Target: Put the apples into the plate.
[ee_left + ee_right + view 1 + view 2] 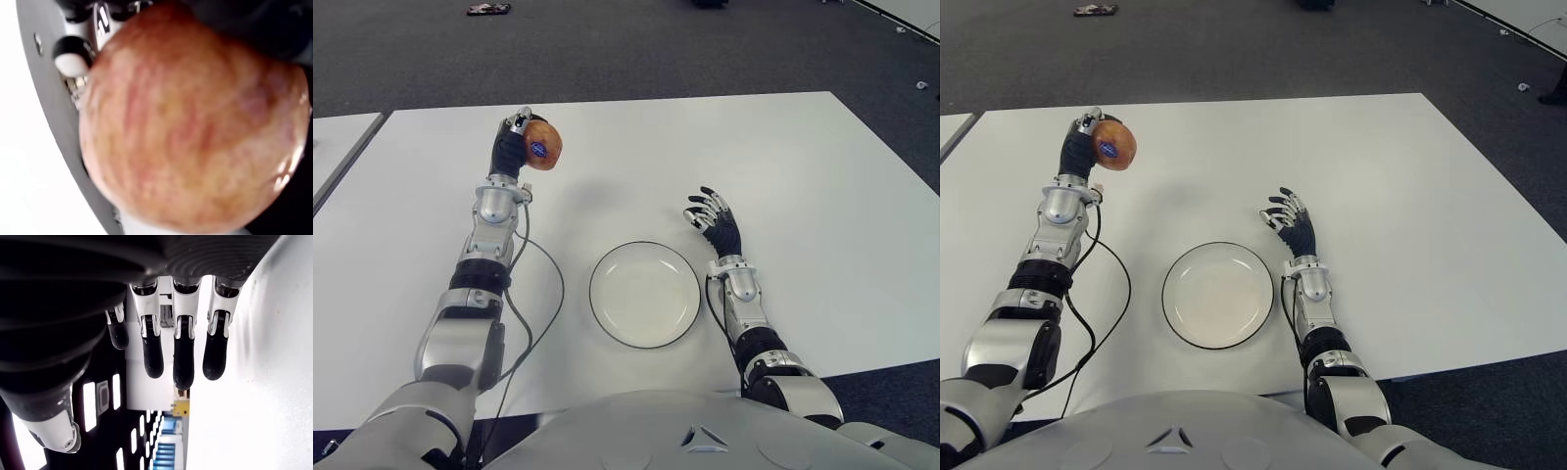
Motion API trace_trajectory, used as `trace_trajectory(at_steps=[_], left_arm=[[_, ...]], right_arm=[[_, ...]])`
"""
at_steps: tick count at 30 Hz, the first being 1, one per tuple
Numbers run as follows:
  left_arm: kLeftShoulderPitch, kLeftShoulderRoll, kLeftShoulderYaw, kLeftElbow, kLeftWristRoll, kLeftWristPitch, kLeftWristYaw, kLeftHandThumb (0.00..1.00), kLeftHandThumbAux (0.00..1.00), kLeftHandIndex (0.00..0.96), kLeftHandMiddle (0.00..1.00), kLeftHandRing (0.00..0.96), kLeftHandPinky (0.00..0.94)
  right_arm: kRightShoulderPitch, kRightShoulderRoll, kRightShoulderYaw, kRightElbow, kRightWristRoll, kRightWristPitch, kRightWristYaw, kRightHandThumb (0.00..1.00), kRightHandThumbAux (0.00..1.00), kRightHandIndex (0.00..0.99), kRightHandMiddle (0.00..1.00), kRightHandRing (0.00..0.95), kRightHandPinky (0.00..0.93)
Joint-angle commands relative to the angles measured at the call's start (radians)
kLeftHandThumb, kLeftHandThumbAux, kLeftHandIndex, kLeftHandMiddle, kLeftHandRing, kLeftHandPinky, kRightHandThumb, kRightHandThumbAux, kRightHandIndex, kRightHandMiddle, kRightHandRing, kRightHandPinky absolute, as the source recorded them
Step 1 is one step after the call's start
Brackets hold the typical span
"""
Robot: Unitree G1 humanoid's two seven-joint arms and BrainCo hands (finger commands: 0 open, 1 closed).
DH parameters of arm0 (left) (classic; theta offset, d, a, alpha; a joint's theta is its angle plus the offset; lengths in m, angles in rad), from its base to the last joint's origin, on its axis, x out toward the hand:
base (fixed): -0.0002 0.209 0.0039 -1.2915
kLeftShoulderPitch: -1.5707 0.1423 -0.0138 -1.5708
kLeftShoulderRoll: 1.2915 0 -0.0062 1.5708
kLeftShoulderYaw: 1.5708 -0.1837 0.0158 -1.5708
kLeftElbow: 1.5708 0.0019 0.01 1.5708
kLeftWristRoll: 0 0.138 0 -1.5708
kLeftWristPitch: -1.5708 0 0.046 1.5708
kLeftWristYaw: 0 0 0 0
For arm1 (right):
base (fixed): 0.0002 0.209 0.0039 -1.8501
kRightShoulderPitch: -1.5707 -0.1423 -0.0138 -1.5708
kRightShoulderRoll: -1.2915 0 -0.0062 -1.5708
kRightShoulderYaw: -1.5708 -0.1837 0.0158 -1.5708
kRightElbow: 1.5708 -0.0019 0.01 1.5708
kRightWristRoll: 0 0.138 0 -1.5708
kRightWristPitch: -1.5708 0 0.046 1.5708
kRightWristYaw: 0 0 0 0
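Our left hand (514, 147) is closed around a round red-yellow apple with a small blue sticker (542, 144), held up at the far left of the matte white table (822, 206), seemingly clear of the surface. In the left wrist view the apple fills the picture: smooth, streaky red-over-yellow skin, a glossy highlight on one side, dark fingers wrapped behind it.

The key relation: the round white plate with a thin dark rim (605, 323) lies nearer the body and to the right of the held apple, well apart from it, roughly centred before the torso. We judge the coming move is a carry back toward the body and rightward, then a lowering onto the plate. The plate is bare, so no apple is in yet; we see only this one apple.

The apple is near-spherical, no long axis to mind; it may roll on the shallow, smooth plate if let go from any height.

Our right hand (715, 220) shows just right of the plate, fingers spread and loosely extended, holding nothing. It is nearer the plate, but the left has the fruit.

A thin black cable (548, 269) loops on the table between left forearm and plate; the carry passes over it.
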Motion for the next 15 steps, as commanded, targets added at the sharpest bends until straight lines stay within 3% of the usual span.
trace_trajectory(at_steps=[1, 9, 15], left_arm=[[0.019, -0.026, 0.039, -0.058, -0.087, 0.071, -0.088, 0.522, 0.740, 0.790, 0.888, 0.901, 0.905], [0.043, -0.063, 0.063, -0.162, -0.162, 0.190, -0.157, 0.525, 0.739, 0.781, 0.886, 0.902, 0.906], [0.098, -0.125, 0.035, -0.333, -0.174, 0.260, -0.161, 0.528, 0.737, 0.783, 0.888, 0.907, 0.910]], right_arm=[[0.031, 0.005, -0.002, 0.047, 0.014, 0.043, 0.008, 0.244, 0.689, 0.148, 0.296, 0.347, 0.394], [0.029, 0.003, -0.005, 0.056, 0.015, 0.034, 0.014, 0.248, 0.690, 0.147, 0.295, 0.346, 0.392], [0.029, 0.001, -0.004, 0.057, 0.012, 0.029, 0.016, 0.241, 0.681, 0.143, 0.295, 0.345, 0.389]])
